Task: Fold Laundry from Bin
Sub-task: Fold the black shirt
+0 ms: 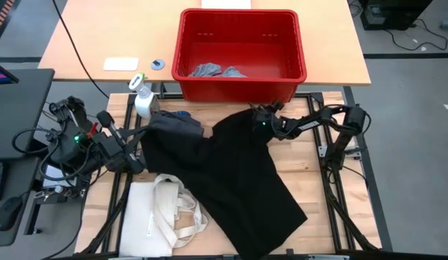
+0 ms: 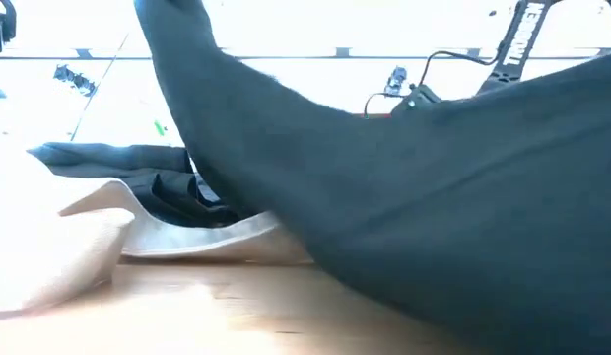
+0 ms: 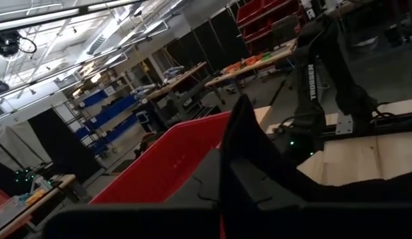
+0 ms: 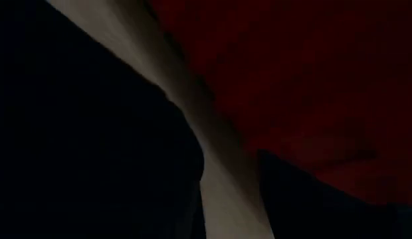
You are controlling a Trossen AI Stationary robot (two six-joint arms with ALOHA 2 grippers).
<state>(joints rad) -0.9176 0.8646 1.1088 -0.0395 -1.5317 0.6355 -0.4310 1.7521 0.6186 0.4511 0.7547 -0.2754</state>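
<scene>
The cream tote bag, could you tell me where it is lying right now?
In the high view the cream tote bag lies flat at the table's near left corner, its right side tucked against the large black garment.

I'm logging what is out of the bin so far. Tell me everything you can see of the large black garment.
The large black garment is soft, matte cloth, spread over the table's middle and reaching toward its near edge. One far corner is raised: the left gripper is shut on one edge, the right gripper is part open near the other beside the red bin. It overlaps the cream tote bag.
</scene>
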